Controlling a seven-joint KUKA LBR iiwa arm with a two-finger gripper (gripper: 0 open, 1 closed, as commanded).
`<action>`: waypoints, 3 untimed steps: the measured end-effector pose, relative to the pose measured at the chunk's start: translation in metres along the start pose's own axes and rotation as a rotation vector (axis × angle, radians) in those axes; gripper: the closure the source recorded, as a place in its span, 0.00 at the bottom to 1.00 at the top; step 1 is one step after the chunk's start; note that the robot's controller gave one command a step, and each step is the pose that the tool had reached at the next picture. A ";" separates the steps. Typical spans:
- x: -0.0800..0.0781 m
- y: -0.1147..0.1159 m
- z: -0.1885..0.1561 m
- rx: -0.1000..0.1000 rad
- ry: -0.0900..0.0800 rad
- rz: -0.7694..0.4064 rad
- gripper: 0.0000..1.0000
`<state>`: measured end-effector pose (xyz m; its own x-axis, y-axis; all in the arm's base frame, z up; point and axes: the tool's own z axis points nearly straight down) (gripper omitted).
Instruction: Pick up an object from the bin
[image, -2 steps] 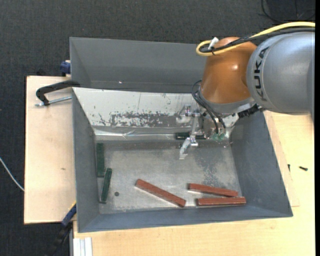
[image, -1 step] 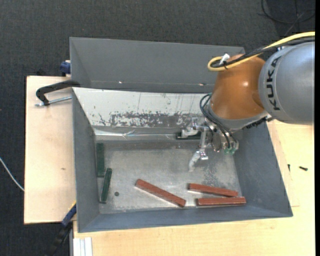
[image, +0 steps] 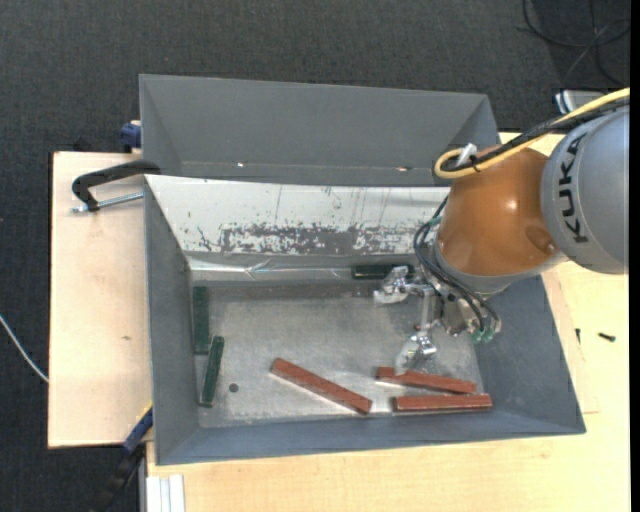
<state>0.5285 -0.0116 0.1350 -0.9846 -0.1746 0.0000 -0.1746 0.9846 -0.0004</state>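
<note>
Three flat reddish-brown bars, wooden-looking, are lying along the near side of the grey metal bin (image: 170, 330). The left reddish-brown bar (image: 320, 387) is resting on a slant near the middle of the floor, its right end pointing toward the near wall. The upper right reddish-brown bar (image: 428, 381) and the lower right reddish-brown bar (image: 443, 403) are lying almost parallel in the near right corner, just beside each other. The grey arm (image: 600, 200) is reaching in from the right, with its rounded orange cover (image: 495, 220) hanging over the right half of the bin. Below the cover, the metal gripper (image: 420, 350) is pointing down at the floor. Its tip is hovering right over the left end of the upper right reddish-brown bar, close enough that contact cannot be ruled in or out. Whether the gripper is open or closed cannot be told from this angle, and nothing is showing inside it. Two dark green sticks are leaning along the left wall, the farther green stick (image: 201, 318) lying behind the nearer green stick (image: 211, 370). A small dark oblong piece (image: 368, 270) is sitting at the foot of the back wall, just left of the gripper's upper metal parts.
</note>
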 end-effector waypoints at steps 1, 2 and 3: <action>0.036 -0.003 0.043 -0.001 -0.002 -0.167 1.00; 0.036 -0.003 0.043 -0.001 -0.002 -0.167 1.00; 0.022 -0.025 -0.070 0.000 -0.005 -0.132 1.00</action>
